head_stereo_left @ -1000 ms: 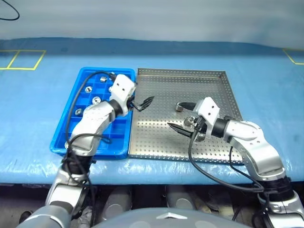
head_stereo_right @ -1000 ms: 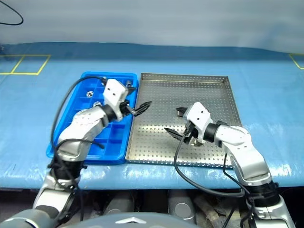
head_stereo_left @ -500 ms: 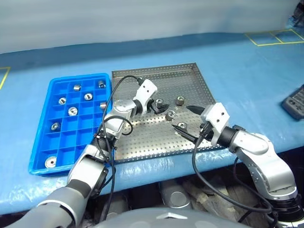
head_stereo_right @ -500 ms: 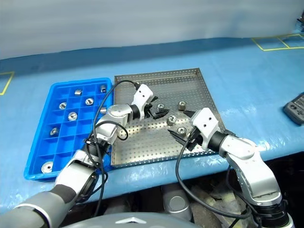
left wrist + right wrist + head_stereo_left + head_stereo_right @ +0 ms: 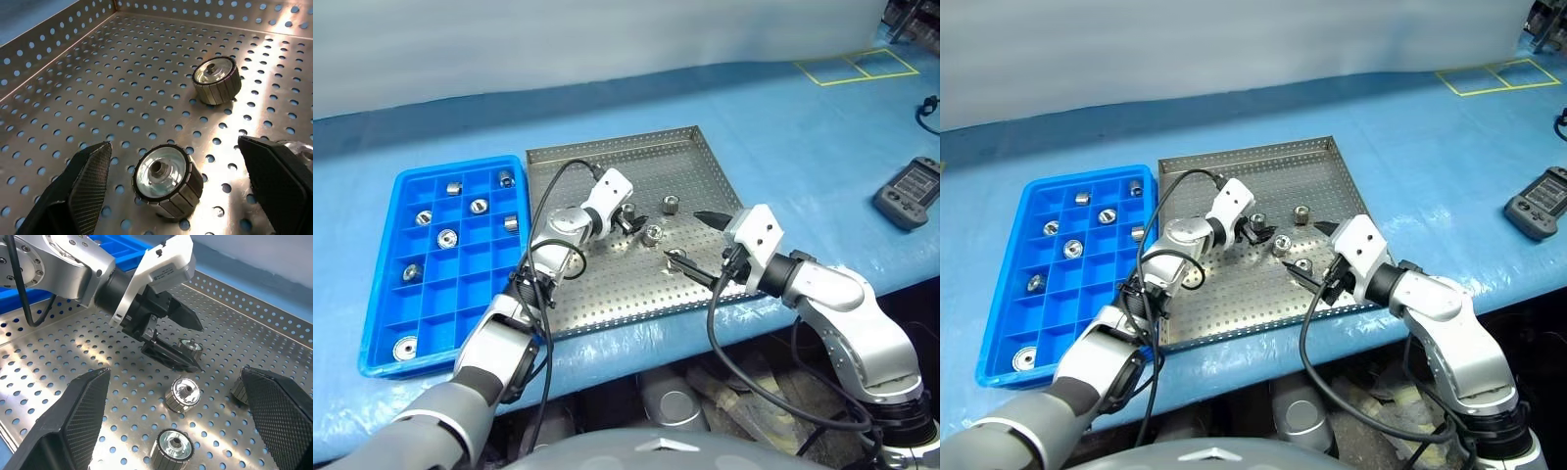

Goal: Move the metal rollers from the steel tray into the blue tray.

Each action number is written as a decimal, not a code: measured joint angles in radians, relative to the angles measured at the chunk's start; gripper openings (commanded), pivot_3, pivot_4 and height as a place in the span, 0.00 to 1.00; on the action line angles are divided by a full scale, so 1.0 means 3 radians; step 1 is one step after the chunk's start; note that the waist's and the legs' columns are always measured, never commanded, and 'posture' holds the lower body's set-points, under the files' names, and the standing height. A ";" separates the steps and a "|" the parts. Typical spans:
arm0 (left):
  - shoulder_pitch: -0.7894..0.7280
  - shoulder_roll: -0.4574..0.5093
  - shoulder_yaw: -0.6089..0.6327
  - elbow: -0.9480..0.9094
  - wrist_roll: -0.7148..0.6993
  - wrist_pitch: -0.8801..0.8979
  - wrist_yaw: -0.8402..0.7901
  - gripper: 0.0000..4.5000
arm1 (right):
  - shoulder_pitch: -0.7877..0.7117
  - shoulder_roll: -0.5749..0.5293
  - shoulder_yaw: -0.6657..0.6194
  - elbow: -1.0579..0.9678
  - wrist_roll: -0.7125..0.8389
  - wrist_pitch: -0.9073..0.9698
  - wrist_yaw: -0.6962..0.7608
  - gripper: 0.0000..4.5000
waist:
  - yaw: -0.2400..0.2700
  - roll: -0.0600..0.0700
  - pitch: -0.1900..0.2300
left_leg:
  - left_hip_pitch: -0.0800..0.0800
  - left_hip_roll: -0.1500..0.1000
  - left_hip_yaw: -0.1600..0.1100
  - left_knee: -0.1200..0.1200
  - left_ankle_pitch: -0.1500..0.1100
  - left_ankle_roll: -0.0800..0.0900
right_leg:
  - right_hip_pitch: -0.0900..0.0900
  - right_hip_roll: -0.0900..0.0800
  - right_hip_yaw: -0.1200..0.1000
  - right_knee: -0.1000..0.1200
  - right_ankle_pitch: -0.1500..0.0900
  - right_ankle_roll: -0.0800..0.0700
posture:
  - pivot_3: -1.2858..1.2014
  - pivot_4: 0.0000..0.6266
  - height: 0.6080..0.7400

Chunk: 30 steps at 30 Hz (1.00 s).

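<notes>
- On the blue-covered table, seen from the head views, the steel tray (image 5: 636, 284) is set beside the blue tray (image 5: 377, 323); four metal rollers (image 5: 653, 234) are left in the steel one, and several are lodged singly in the blue compartments.
- From the left wrist view, the left gripper (image 5: 176, 171) is seen spread wide astride one roller, untouched.
- From the right wrist view, the right gripper (image 5: 178, 418) is spread, empty, above the steel tray's rollers.

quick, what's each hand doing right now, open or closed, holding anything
Left hand: open, holding nothing, fingers either side of a metal roller in the steel tray.
Right hand: open, holding nothing.
</notes>
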State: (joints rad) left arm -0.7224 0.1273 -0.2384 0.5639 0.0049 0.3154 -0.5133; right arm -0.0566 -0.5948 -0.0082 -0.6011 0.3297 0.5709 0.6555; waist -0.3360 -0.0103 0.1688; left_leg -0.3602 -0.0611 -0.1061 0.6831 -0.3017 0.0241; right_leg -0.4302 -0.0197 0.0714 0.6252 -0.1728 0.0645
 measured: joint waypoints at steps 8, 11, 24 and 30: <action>-0.0045 -0.0025 0.0018 0.0147 0.0080 -0.0001 0.0040 1.00 | 0.0000 0.0001 0.0003 0.0004 0.0001 -0.0006 0.0000 1.00 | 0.0022 0.0000 0.0000 | -0.0001 -0.0001 0.0000 0.0000 -0.0001 0.0001 | -0.0001 -0.0002 0.0000 0.0000 0.0000 0.0001 | 0.36 0.24 1.00; -0.0056 -0.0040 0.0017 0.0201 0.0086 -0.0001 0.0035 0.96 | 0.0000 0.0001 0.0003 0.0005 0.0001 -0.0009 0.0000 1.00 | 0.0024 0.0000 0.0000 | -0.0001 -0.0001 0.0000 0.0000 -0.0001 0.0001 | -0.0001 -0.0002 0.0000 0.0000 -0.0001 0.0001 | 0.36 0.24 1.00; -0.0079 -0.0076 0.0023 0.0216 0.0087 -0.0001 -0.0033 0.41 | -0.0002 0.0003 0.0007 0.0013 0.0000 -0.0015 0.0000 1.00 | 0.0023 0.0000 0.0000 | 0.0000 -0.0002 0.0001 0.0000 -0.0001 0.0001 | -0.0001 -0.0002 0.0001 0.0001 0.0000 0.0001 | 0.37 0.24 1.00; -0.0079 -0.0064 0.0024 0.0215 0.0087 -0.0001 -0.0035 0.41 | -0.0036 0.0017 0.0063 0.0045 -0.0001 -0.0043 0.0001 1.00 | 0.0022 0.0000 0.0000 | 0.0000 -0.0001 0.0000 0.0000 -0.0001 0.0001 | -0.0001 -0.0002 0.0001 0.0002 0.0000 0.0001 | 0.37 0.24 1.00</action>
State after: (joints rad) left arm -0.7461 0.1082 -0.2313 0.6283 0.0309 0.3151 -0.5237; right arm -0.0675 -0.5897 0.0108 -0.5875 0.3294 0.5580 0.6558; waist -0.3294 -0.0103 0.1688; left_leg -0.3601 -0.0615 -0.1060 0.6831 -0.3019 0.0246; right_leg -0.4304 -0.0204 0.0718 0.6257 -0.1729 0.0650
